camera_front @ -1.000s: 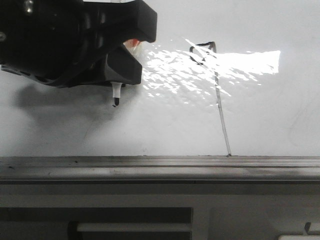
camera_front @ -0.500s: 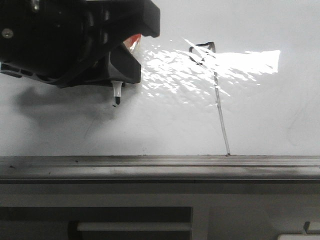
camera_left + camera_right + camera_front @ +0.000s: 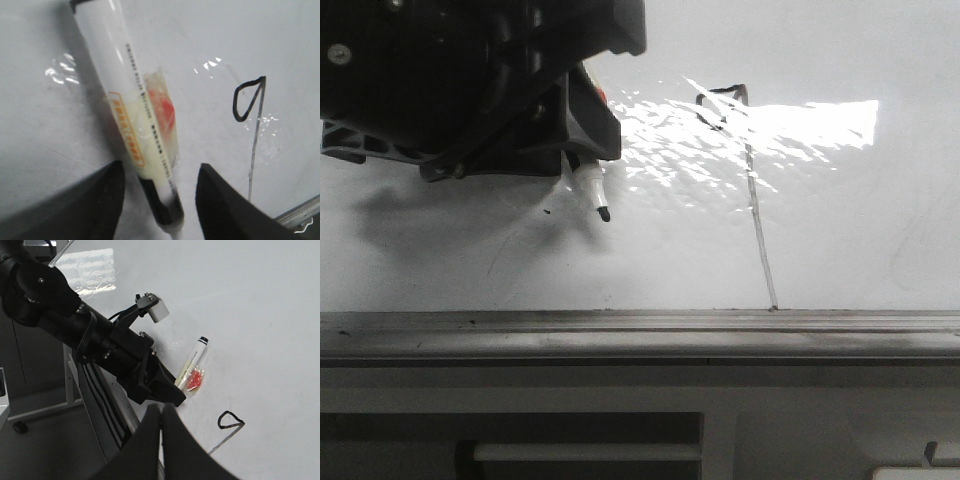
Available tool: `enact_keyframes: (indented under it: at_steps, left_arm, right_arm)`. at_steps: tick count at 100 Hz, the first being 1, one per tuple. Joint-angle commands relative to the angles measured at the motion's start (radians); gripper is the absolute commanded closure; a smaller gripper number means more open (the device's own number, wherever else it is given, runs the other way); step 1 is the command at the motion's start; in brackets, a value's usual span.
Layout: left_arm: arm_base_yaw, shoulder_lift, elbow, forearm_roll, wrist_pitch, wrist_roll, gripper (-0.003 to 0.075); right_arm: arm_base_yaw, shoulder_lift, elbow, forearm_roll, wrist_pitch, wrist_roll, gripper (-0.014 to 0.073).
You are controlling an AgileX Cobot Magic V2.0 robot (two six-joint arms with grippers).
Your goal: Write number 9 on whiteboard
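Black marker ink formed the number 9 (image 3: 748,170) on the whiteboard (image 3: 860,230): a small angular loop at the top and a long, slightly slanted tail that ran down to the grey edge rail (image 3: 640,328) in our front view. We saw it again in the left wrist view (image 3: 250,117), loop closed and the tail reaching toward the rail, and from the right wrist camera only its loop and the start of the tail (image 3: 230,421) showed. Bright rippled glare (image 3: 790,125) lay across the board over the loop. Our left gripper (image 3: 582,165) hung over the board to the left of the digit, apart from it, its dark shadow on the white surface beneath. Its fingers stood open around a white marker (image 3: 132,120) with orange print and a reddish patch under clear tape; in the left wrist view the barrel ran out between the two dark fingers (image 3: 107,192). In the front view the marker's dark tip (image 3: 603,213) pointed down and to the right, tilted; we could not tell whether it touched the surface. A tiny dark speck (image 3: 549,211) sat on the board just left of the tip. Our right gripper (image 3: 161,412) showed at the bottom of its own view with the jaws pressed together, nothing between them.
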Motion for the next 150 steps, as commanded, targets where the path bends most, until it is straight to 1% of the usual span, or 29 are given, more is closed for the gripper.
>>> enact_keyframes:
  at_steps: [1,5,10,15,18,25,33,37,42,48,56,60,61,63,65,66,71,73,76,85,97,118,150]
  left_arm:
    - [0.024,0.011,-0.004,-0.037,-0.163,0.004,0.0241]
    - [0.024,-0.001,-0.005,-0.037,-0.150,0.004,0.0167]
    - [0.022,-0.018,-0.005,-0.037,-0.137,0.004,0.0092]
    - [0.022,-0.042,-0.005,-0.037,-0.115,0.004,0.0043]
    - [0.022,-0.060,-0.005,-0.037,-0.102,0.004,0.0034]
    - [0.006,-0.112,-0.005,-0.037,-0.096,0.006,0.0050]
    - [-0.032,-0.195,-0.002,-0.037,-0.091,0.033,0.0071]
    - [-0.060,-0.244,0.001,-0.037,-0.082,0.061,0.0079]
    - [-0.099,-0.304,0.005,-0.037,-0.066,0.096,0.0099]
    - [-0.149,-0.375,0.016,-0.037,-0.059,0.155,0.0146]
    - [-0.228,-0.486,0.043,-0.037,-0.050,0.224,0.0253]
    - [-0.258,-0.529,0.063,-0.037,-0.033,0.257,0.0332]
    - [-0.269,-0.547,0.066,-0.037,-0.031,0.261,0.0363]
    - [-0.286,-0.574,0.077,-0.037,-0.025,0.269,0.0395]
    - [-0.301,-0.601,0.092,-0.034,-0.014,0.271,0.0463]
    - [-0.310,-0.617,0.096,-0.034,-0.012,0.271,0.0480]
    - [-0.339,-0.673,0.125,-0.034,0.000,0.271,0.0624]
    - [-0.349,-0.696,0.138,-0.034,0.003,0.271,0.0659]
    - [-0.362,-0.724,0.155,-0.034,0.008,0.273,0.0745]
    - [-0.385,-0.795,0.203,-0.032,0.008,0.275,0.0741]
    - [-0.386,-0.846,0.250,-0.061,0.024,0.270,0.0741]
    - [-0.386,-0.848,0.282,-0.061,0.020,0.270,0.0741]
    - [-0.386,-0.848,0.283,-0.061,0.020,0.270,0.0741]
  right_arm:
    - [-0.005,0.006,-0.027,-0.020,-0.071,0.003,0.0653]
    - [-0.005,0.006,-0.027,-0.020,-0.071,0.003,0.0653]
    - [-0.005,0.006,-0.027,-0.020,-0.071,0.003,0.0653]
    - [-0.005,0.006,-0.027,-0.020,-0.071,0.003,0.0653]
    - [-0.005,0.006,-0.027,-0.020,-0.071,0.003,0.0653]
    - [-0.005,0.002,-0.027,-0.022,-0.071,0.003,0.0652]
    - [-0.005,-0.007,-0.025,-0.032,-0.068,0.003,0.0648]
    - [-0.005,-0.018,-0.024,-0.041,-0.063,0.003,0.0632]
    - [-0.005,-0.037,-0.012,-0.065,-0.050,0.003,0.0629]
    - [-0.005,-0.071,0.014,-0.108,-0.038,0.018,0.0629]
    - [-0.005,-0.129,0.079,-0.222,-0.031,0.140,0.0630]
    - [-0.005,-0.168,0.109,-0.269,-0.021,0.191,0.0634]
    - [-0.005,-0.181,0.121,-0.294,-0.019,0.217,0.0634]
    - [-0.005,-0.195,0.140,-0.310,-0.017,0.233,0.0634]
    - [-0.005,-0.222,0.158,-0.327,-0.015,0.251,0.0634]
    - [-0.005,-0.229,0.169,-0.338,-0.015,0.261,0.0634]
    - [-0.005,-0.274,0.205,-0.352,-0.015,0.275,0.0634]
    - [-0.005,-0.291,0.218,-0.352,-0.015,0.275,0.0634]
    - [-0.005,-0.317,0.238,-0.350,-0.015,0.275,0.0634]
    - [-0.005,-0.362,0.270,-0.350,-0.015,0.275,0.0635]
    - [-0.005,-0.386,0.293,-0.347,-0.015,0.275,0.0635]
    - [-0.005,-0.386,0.298,-0.347,-0.015,0.275,0.0635]
    - [-0.005,-0.386,0.298,-0.347,-0.015,0.275,0.0635]
